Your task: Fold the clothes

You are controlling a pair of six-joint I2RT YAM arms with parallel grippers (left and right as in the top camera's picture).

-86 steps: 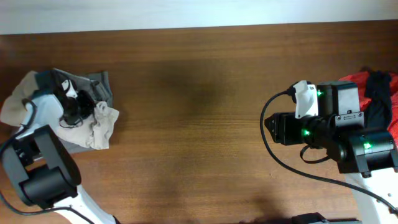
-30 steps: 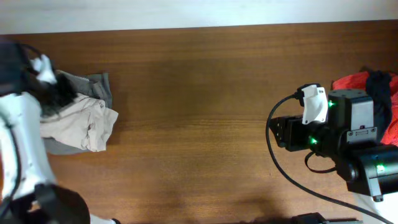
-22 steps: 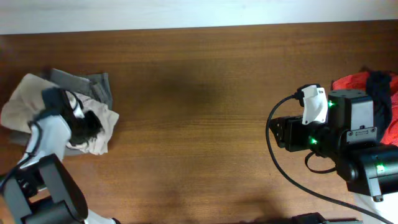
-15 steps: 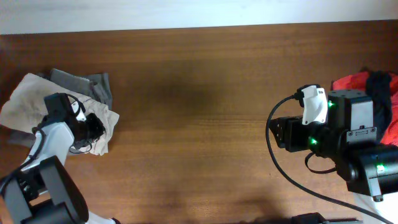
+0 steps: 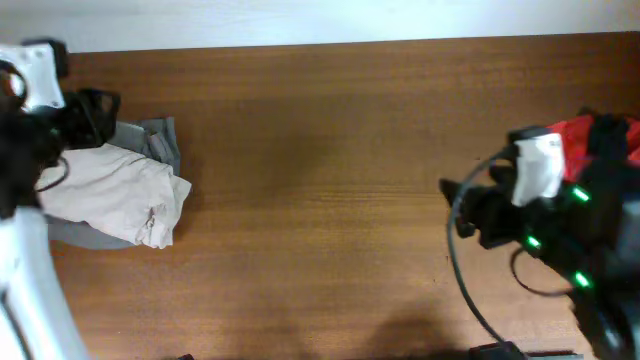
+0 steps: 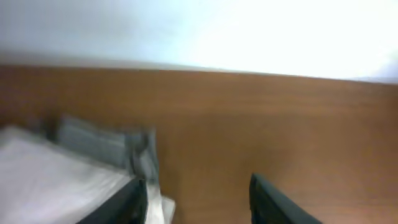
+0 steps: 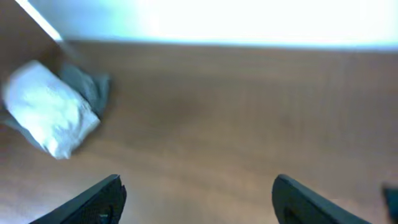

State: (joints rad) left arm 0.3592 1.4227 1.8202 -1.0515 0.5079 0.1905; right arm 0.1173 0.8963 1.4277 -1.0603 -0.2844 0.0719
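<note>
**A:** Where are the clothes found on the table?

**B:** The beige shorts are seen as a folded bundle at the 9 o'clock edge of the overhead view. They are laid on top of the grey shorts, with the long axis set roughly from 9 to 3 o'clock. The red and black garments are heaped, unfolded, at the 3 o'clock edge.

**A:** And the tools?

**B:** The left gripper is held with its jaws apart and nothing between them, just toward 12 o'clock from the beige bundle. The right gripper is spread wide and is likewise empty.

**A:** On which relation is the coming move judged to turn?

**B:** The heap is probably to be taken next. It is found at about 2 o'clock from the right gripper, close behind it, while the jaws are pointed toward 9 o'clock. The right arm is placed much nearer to it. A turn back toward the heap would be needed before anything could be gripped.
</note>
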